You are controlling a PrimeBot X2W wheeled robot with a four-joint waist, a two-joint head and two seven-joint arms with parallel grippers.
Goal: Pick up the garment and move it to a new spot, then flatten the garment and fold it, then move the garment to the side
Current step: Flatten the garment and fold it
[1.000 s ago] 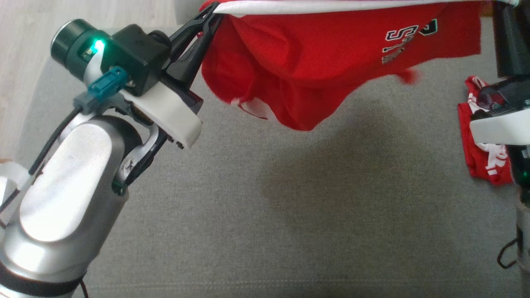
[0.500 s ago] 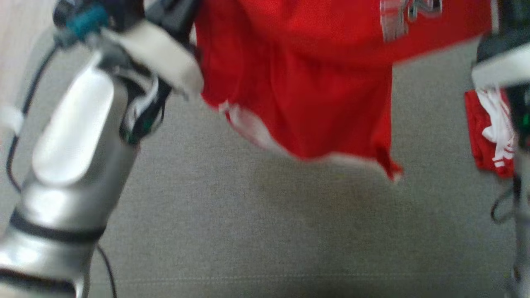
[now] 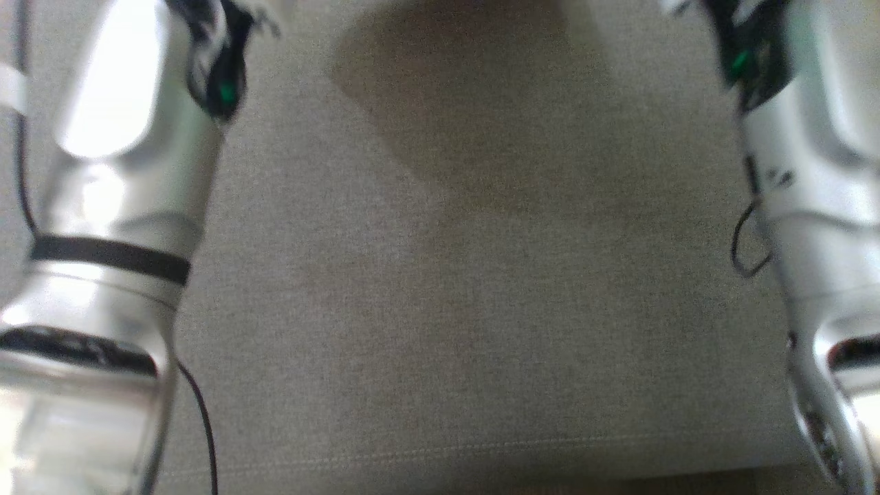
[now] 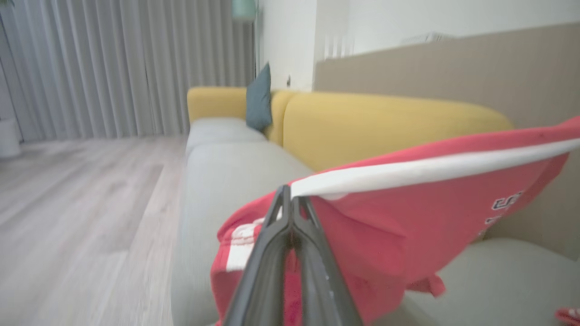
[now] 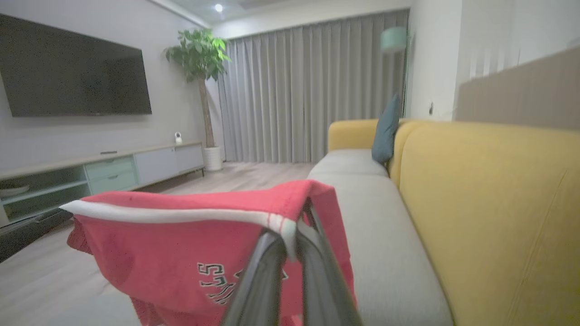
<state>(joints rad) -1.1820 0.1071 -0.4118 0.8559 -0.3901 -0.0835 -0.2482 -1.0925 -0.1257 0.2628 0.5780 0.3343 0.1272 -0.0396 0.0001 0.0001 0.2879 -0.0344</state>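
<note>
Garment point(image 4: 408, 226) stretched between my left tool point(image 4: 290, 199) and right tool point(image 5: 290, 237), above the sofa point(image 4: 217, 172).

Head view, blurred: my left forearm point(image 3: 117, 172) and right forearm point(image 3: 811, 172) flank the grey sofa seat, with a shadow lying on it. Left wrist view: the left tool is clamped shut on the red garment's white band, and the cloth hangs over the seat. Right wrist view: the right tool pinches the band's other end, with the lettering sagging below.
</note>
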